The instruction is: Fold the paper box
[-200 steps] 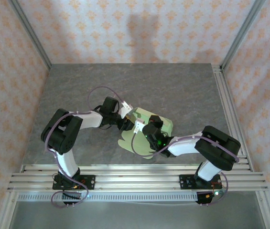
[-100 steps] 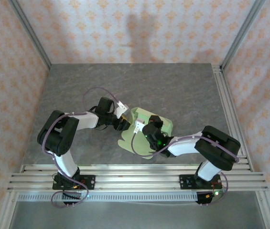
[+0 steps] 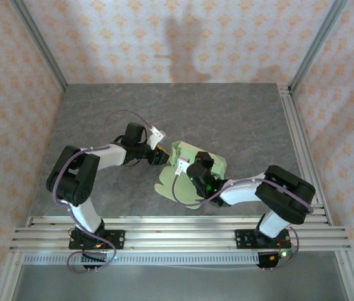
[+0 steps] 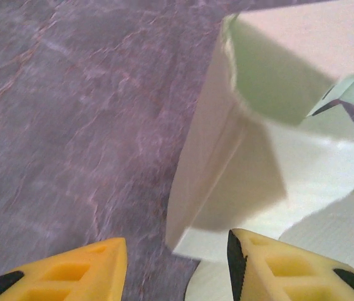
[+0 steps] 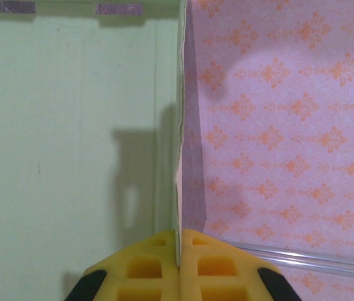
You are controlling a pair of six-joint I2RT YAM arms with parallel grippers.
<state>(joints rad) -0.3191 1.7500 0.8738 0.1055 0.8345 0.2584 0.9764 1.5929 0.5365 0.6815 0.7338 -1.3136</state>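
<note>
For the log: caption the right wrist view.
Right fingers shut on a raised panel edge of the paper box, patterned wall beyond.

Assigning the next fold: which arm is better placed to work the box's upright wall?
Likely left: left gripper is open, free, beside the paper box's wall; right gripper is shut on a panel edge.

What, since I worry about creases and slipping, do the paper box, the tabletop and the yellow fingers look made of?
The paper box: thin pale green card, matte; it stands folded along sharp creases, with a paper-thin edge. The tabletop: grey veined surface with a stone look, perhaps laminate, slightly glossy. The left gripper's fingers: yellow with moulded recesses, probably plastic or rubber; I cannot tell which.
</note>
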